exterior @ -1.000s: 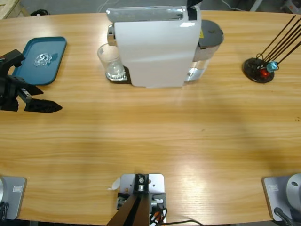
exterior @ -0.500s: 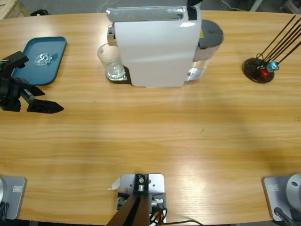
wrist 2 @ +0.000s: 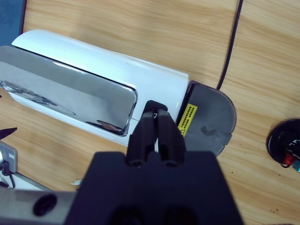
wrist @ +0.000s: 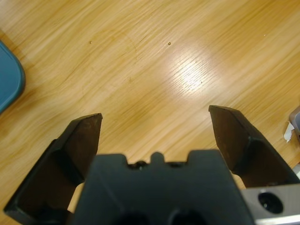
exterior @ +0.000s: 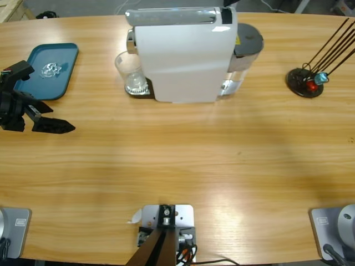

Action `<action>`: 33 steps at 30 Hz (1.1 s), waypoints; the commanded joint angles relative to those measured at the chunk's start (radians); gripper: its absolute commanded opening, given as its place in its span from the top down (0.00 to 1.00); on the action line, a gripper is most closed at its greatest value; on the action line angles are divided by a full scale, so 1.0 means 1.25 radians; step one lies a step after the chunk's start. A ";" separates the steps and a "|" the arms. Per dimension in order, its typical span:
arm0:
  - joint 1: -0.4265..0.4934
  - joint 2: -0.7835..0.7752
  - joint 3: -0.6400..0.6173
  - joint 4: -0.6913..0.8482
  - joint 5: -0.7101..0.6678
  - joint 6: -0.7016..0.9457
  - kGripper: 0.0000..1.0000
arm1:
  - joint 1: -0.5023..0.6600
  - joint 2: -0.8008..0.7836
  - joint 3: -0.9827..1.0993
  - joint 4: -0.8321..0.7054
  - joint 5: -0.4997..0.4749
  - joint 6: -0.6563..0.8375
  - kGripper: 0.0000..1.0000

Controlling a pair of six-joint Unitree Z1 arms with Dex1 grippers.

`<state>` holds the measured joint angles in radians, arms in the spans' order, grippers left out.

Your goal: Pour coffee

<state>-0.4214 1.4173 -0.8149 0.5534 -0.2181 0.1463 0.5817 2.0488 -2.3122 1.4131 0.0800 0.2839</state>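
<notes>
Wooden surface (exterior: 183, 160) runs the full width of the high view, pale and grained. At its far left sits a teal tray (exterior: 39, 83) with a small crumpled clear scrap on it. Just beside the tray's near edge hovers the left gripper (exterior: 54, 126), its fingers released and spread wide over bare wood, grasping nothing.

Further right, well apart from that gripper, a clear glass (exterior: 128, 73) stands on the drip grate under the spout of the white coffee machine (exterior: 186, 58). Whether the glass holds any coffee is hard to tell from above; it looks nearly empty, with at most a shallow film at the bottom. The right gripper (wrist 2: 157, 123) hangs over the machine's top near the chrome lid (wrist 2: 70, 101), its fingers clenched together on nothing. At the far right stands a black capsule stand (exterior: 305, 82) with thin rods.

The glass lies off to the left gripper's front, with open wood between them. The likely risk is a sideways approach that clips the glass rim or the machine body, tipping the glass off the grate; thin, smooth glass could also slip if pinched too high.
</notes>
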 commanded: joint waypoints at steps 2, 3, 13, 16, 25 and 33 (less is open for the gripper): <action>-0.005 0.034 -0.001 0.010 -0.005 -0.008 0.00 | -0.005 0.011 0.013 0.005 -0.008 0.001 1.00; -0.005 0.035 -0.001 0.010 -0.005 -0.008 0.00 | -0.005 0.012 0.013 0.004 -0.008 0.001 1.00; -0.005 0.043 -0.001 0.010 -0.005 -0.008 0.00 | -0.005 0.032 0.025 0.003 0.006 0.001 1.00; -0.005 0.046 -0.002 0.010 -0.005 -0.009 0.00 | -0.005 0.035 0.027 0.005 0.009 0.001 1.00; -0.005 0.050 -0.002 0.010 -0.005 -0.008 0.00 | -0.005 0.045 0.057 0.006 0.025 0.001 1.00; -0.005 0.037 -0.002 0.010 -0.007 -0.008 0.00 | 0.039 -0.048 -0.125 0.027 -0.058 -0.030 1.00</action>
<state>-0.4214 1.4410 -0.8149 0.5534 -0.2181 0.1463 0.5816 2.0483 -2.3099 1.4131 0.0849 0.2800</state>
